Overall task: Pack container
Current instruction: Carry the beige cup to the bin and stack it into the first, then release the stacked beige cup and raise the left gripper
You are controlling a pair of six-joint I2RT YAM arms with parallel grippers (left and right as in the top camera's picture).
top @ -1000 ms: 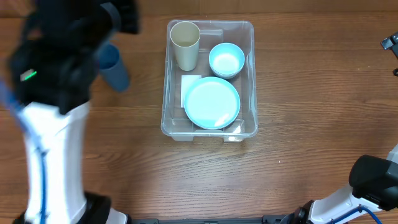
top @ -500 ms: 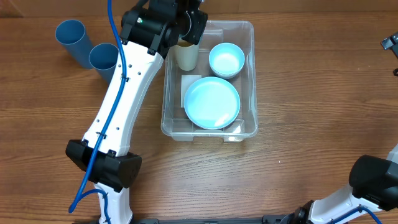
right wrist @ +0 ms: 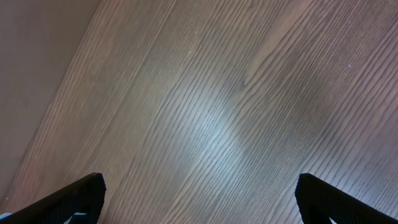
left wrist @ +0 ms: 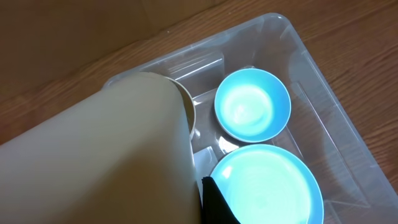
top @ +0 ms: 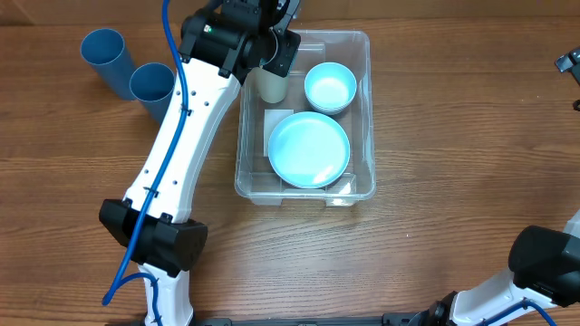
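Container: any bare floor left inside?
Crowded: beige cup, bowl and plate fill the container. Bare bits only: the far-right corner behind the bowl, and a strip left of and in front of the plate. Table right of it is open.

Container [top: 241, 136]: sitting on the table [top: 453, 136].
Plate [top: 309, 149]: lying in its near half.
Bowl [top: 330, 87]: sitting behind the plate, at right.
Standing cup [top: 269, 89]: sitting left of the bowl.
Raised cup [left wrist: 93, 162]: hanging over the standing cup.
Near loose cup [top: 154, 83]: standing left of the container.
Far loose cup [top: 104, 56]: standing further left, behind it.
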